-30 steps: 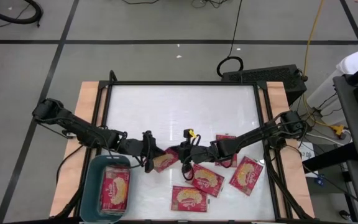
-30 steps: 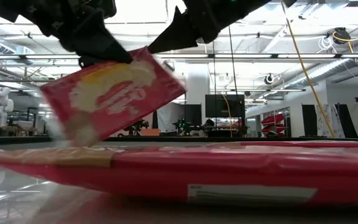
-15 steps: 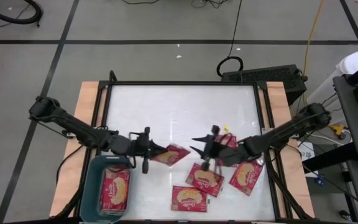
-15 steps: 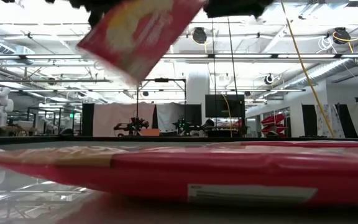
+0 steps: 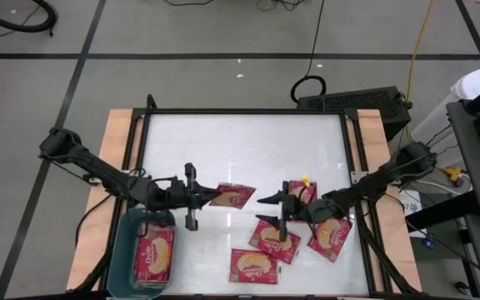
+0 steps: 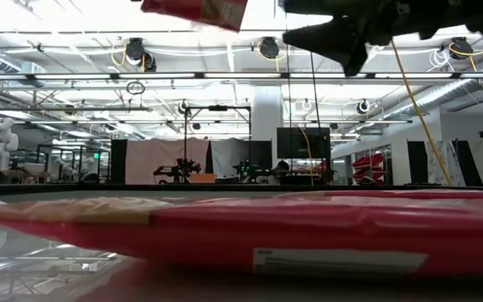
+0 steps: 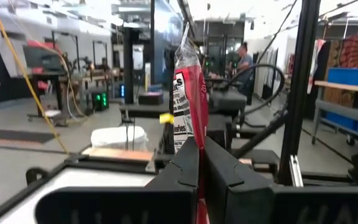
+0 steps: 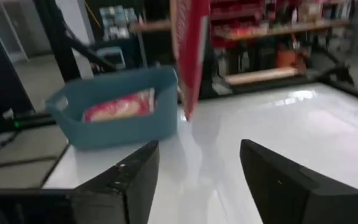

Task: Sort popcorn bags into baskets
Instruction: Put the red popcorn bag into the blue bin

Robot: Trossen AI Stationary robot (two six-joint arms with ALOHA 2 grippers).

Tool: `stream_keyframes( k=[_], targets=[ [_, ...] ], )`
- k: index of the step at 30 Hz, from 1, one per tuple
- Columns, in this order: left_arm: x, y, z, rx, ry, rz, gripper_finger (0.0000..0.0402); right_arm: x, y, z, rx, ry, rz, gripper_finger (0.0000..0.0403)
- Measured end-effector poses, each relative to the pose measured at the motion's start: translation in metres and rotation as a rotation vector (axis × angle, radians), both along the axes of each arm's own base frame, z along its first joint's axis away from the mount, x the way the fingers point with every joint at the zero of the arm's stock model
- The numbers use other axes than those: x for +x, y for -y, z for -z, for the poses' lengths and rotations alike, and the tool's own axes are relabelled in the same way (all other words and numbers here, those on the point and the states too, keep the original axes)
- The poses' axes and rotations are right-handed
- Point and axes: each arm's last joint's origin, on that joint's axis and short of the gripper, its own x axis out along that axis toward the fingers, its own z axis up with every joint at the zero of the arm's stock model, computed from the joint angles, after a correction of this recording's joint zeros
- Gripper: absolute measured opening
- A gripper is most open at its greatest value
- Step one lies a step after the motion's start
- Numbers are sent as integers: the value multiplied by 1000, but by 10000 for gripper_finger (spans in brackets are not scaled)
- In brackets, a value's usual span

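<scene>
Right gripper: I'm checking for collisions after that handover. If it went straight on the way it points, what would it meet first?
Probably the popcorn bag held by the left gripper; the right gripper, open, points at it.

The high camera is looking straight down on the whole bench (image 5: 240, 142). The low camera is sitting at benchtop height, facing the room, a packet (image 6: 250, 231) lying close before it. Each wrist camera is looking forward past its own fingers; both are sharing the lifted packet (image 7: 188, 93), and the right one is also catching the teal bin (image 8: 114, 127).
</scene>
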Motion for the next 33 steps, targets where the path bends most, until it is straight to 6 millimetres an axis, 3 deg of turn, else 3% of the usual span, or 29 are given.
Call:
stream_keyframes(
  k=[7,15,19,27,33],
  targets=[
    [8,1,4,9,40,2,4,10,8,-2,-15,107,14,239],
    [24,2,16,39,131,-7,5,25,16,-13,-20,151,-88,228],
    [31,0,21,48,188,21,8,33,17,-14,-65,152,-78,186],
    [33,0,25,66,192,19,9,31,16,-17,-114,141,-102,15],
    [20,1,10,23,133,23,79,22,19,-20,-69,11,-113,23]
  ],
)
